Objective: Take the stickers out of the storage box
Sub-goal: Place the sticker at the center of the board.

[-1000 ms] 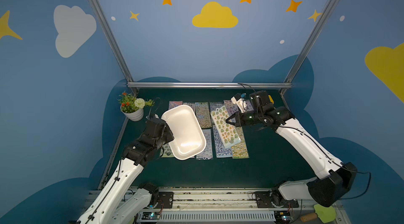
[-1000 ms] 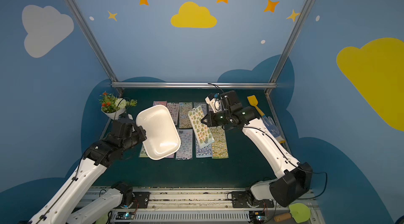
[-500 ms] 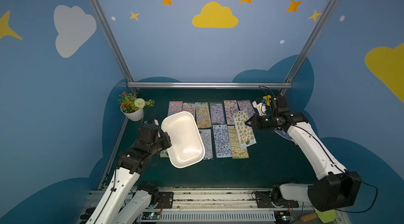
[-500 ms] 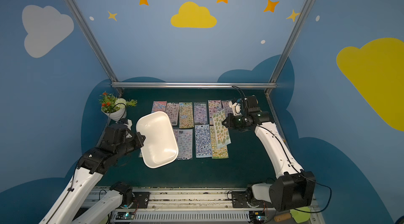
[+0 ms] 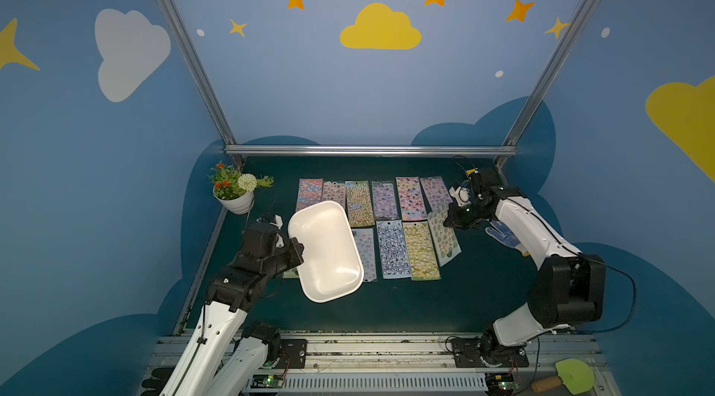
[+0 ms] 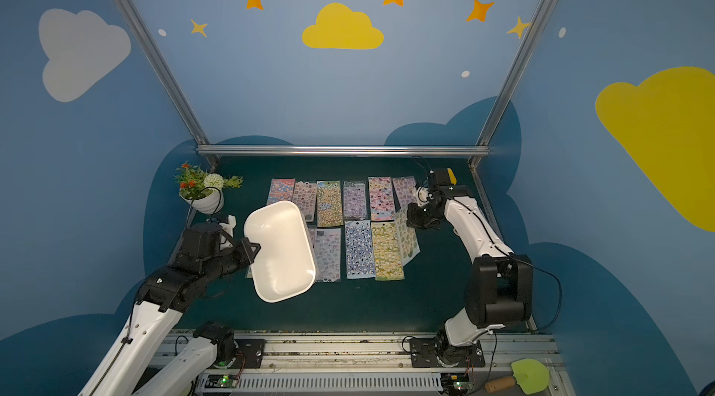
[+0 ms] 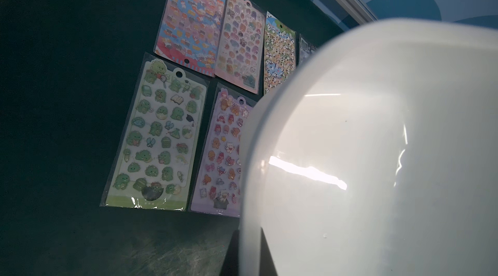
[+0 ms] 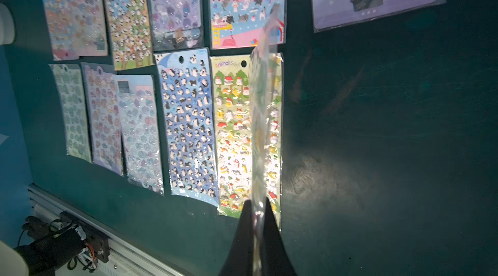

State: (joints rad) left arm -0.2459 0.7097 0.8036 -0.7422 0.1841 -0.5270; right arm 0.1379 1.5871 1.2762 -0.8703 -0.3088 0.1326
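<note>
Right gripper (image 5: 450,221) pinches last sticker sheet (image 5: 445,237); I'd lay it flat, 3 o'clock of yellow sheet (image 5: 419,251), no overlap. Left gripper (image 5: 298,249) clamps empty storage box (image 5: 329,258).

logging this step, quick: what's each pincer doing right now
left pincer: shut on the rim of the storage box
right pincer: shut on one sticker sheet
</note>
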